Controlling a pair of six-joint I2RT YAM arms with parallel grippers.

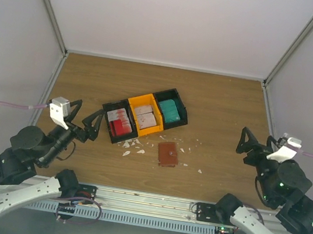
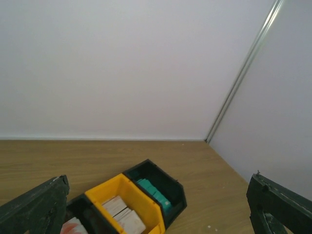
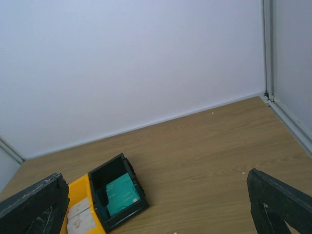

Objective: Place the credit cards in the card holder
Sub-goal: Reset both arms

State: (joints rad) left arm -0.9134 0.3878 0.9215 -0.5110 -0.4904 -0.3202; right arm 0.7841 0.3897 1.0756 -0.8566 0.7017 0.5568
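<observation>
Both arms hang back along the near edge of the bench (image 1: 224, 98), the left gripper (image 1: 89, 114) and right gripper (image 1: 241, 140) each spread wide with nothing between the fingers, so the step in hand looks like the first pick. The left is nearer the bins; it would do well to drop straight in, pinch 1 card by its edge, not a stack, and lift clear of the wall. The card holder (image 1: 167, 153) lies flat mid-bench toward the near edge (apparently folded, so it may need opening). 3 bins stand in a row slanting toward the far right corner: the near black bin (image 1: 108, 115) holds red credit cards (image 1: 121, 127), the orange bin (image 1: 149, 132) white-pinkish cards (image 1: 146, 117), the far black bin (image 1: 183, 113) teal cards (image 1: 172, 112). White scraps (image 1: 127, 153) litter the wood nearby.
</observation>
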